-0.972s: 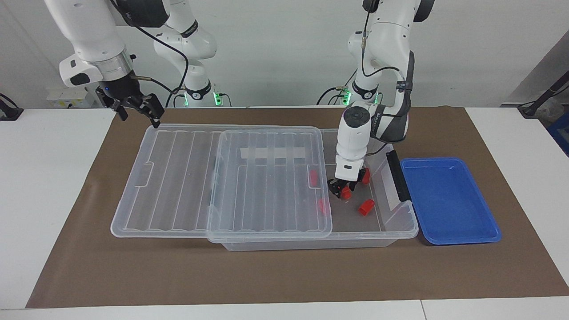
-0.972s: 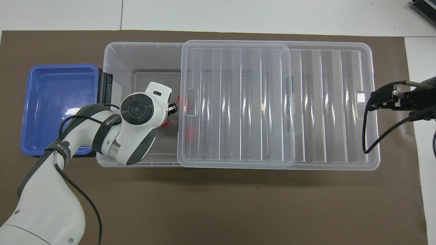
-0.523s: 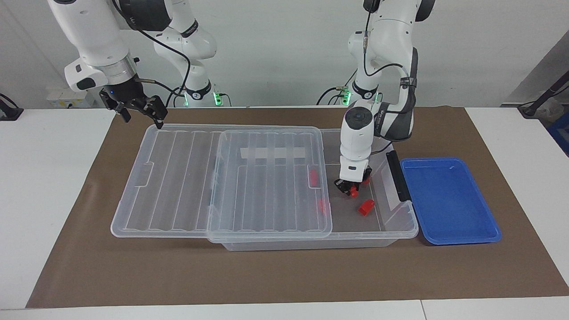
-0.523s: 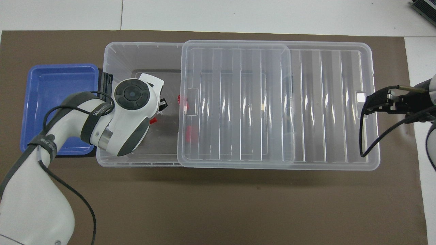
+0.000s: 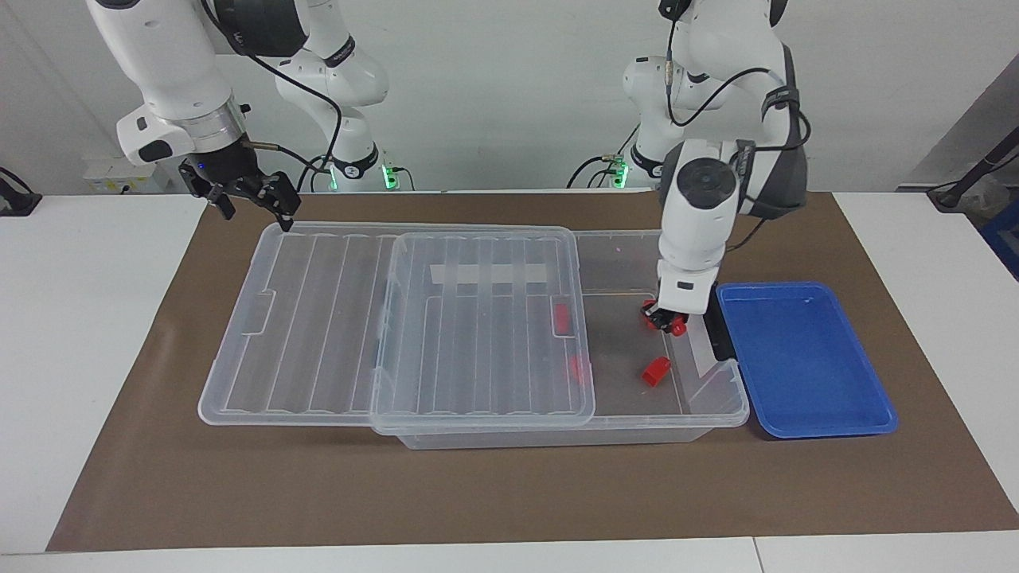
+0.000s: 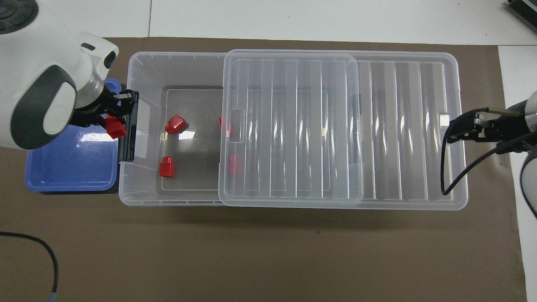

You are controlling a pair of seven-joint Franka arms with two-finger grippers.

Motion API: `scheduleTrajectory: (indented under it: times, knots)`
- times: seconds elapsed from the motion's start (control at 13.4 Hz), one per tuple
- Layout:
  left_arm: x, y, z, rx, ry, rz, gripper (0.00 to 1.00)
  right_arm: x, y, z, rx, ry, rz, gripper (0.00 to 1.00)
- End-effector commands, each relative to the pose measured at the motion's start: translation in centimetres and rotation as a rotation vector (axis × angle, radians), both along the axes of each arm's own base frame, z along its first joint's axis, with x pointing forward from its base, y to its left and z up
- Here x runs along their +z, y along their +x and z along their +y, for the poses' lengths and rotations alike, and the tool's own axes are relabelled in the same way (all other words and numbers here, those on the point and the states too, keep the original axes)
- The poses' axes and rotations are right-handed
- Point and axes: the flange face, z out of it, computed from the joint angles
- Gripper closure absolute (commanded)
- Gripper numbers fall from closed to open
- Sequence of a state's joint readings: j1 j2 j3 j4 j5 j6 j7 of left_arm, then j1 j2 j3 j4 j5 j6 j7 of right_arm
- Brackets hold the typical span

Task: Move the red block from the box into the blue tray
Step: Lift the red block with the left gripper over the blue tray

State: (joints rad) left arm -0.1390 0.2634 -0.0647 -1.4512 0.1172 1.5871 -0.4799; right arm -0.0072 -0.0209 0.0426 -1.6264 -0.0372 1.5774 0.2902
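red block (image 5: pixel 677 325) in left claw (image 5: pixel 667 321), over box (image 5: pixel 720 398) end.

L arm raised, end effector (image 5: pixel 667 321) clamped tight; R arm waits, end effector (image 5: pixel 253 199) spread wide

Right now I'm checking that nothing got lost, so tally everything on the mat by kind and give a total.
Red blocks: 5, with one in the left gripper, two in the open part of the box and two under the lid
Blue tray: 1
Box: 1
Lid: 1
Total: 8
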Motion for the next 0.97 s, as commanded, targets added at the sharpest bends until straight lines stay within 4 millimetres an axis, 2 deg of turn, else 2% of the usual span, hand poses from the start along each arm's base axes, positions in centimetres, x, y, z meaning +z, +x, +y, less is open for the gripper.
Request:
scheduleTrajectory:
  times: [0.0, 0.07, 0.15, 0.22, 0.3, 0.37, 0.52, 0.6, 0.82, 0.9]
  knots:
    - [-0.1, 1.1, 5.4, -0.174, -0.045, 0.034, 1.0, -0.2, -0.7, -0.5, 0.011, 0.018, -0.03, 0.13]
    - [-0.6, 1.8, 9.1, -0.247, -0.058, -0.015, 1.0, -0.2, -0.7, -0.8, 0.007, 0.02, -0.03, 0.38]
    - [-2.1, 1.6, 13.6, -0.288, -0.059, -0.059, 1.0, -0.4, -0.7, -1.3, -0.002, 0.018, -0.027, 0.88]
    - [-3.9, 1.3, 16.1, -0.346, -0.05, -0.115, 1.0, -0.8, -0.6, -1.8, -0.013, 0.019, -0.026, 1.0]
    - [-6.0, 1.1, 17.2, -0.404, -0.042, -0.149, 1.0, -1.3, -0.6, -2.3, -0.023, 0.018, -0.039, 1.0]
    - [-7.7, 1.3, 17.4, -0.465, -0.036, -0.173, 1.0, -1.8, -0.8, -3.5, -0.04, 0.016, -0.058, 1.0]
    - [-10.1, 1.9, 17.9, -0.496, -0.037, -0.176, 1.0, -3.2, -1.0, -5.2, -0.058, 0.016, -0.073, 1.0]
    - [-11.2, 1.9, 17.7, -0.499, -0.041, -0.171, 1.0, -4.4, -1.1, -7.2, -0.066, 0.014, -0.082, 1.0]
    - [-16.5, -0.5, 17.6, -0.5, -0.052, -0.169, 1.0, -6.9, -1.3, -10.0, -0.045, 0.009, -0.098, 1.0]
    - [-17.8, -1.2, 18.2, -0.495, -0.055, -0.162, 1.0, -7.8, -1.0, -10.3, -0.05, 0.008, -0.107, 1.0]
